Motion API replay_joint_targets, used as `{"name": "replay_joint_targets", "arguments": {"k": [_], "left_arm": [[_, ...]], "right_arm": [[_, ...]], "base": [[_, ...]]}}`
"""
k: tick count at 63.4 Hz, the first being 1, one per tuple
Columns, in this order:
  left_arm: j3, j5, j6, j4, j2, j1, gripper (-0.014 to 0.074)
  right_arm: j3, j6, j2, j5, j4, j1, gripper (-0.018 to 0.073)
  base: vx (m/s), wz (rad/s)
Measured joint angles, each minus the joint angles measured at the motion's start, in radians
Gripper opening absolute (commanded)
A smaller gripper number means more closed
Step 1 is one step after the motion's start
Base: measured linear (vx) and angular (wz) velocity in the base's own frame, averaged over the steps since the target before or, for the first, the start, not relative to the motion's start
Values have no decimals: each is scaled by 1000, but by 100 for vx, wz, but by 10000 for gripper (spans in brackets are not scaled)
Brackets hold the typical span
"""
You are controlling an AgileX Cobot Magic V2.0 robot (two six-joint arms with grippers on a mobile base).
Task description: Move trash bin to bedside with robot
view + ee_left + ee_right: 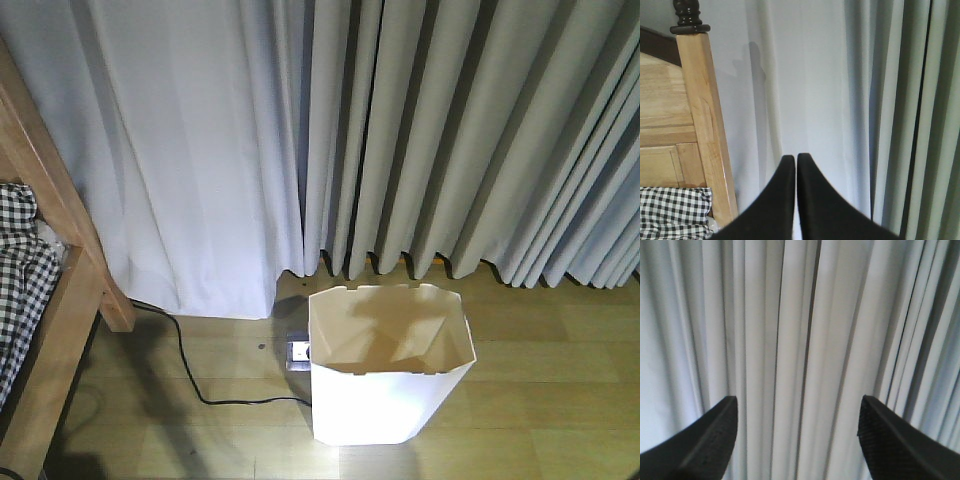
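The white trash bin (385, 365) with a cream inside stands upright on the wooden floor in front of the curtains, right of the bed. The bed's light-brown wooden frame (60, 260) and checkered bedding (20, 270) sit at the left edge; the bedpost (702, 125) and bedding (672, 212) also show in the left wrist view. My left gripper (796, 159) is shut and empty, pointing at the curtain beside the bedpost. My right gripper (797, 407) is open and empty, facing the curtain folds. Neither arm shows in the front view.
Grey-white curtains (400, 130) hang across the whole back. A black cable (195, 385) runs over the floor from the bed leg to a small grey box (297, 352) just left of the bin. Bare wooden floor (560, 400) lies right of the bin.
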Motion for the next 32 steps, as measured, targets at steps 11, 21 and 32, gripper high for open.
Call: {"name": "replay_joint_targets", "arguments": {"k": [11,21,32], "left_arm": [[0,0,0,0,0,0,-6],[0,0,0,0,0,0,-6],[0,0,0,0,0,0,-6]], "right_arm": [[105,-1,-107,-120,18,72,494],[138,-2,-154,-140,22,79,494],[141,-3,-154,-109,22,79,424]], "base": [[0,0],[0,0],[0,0]]}}
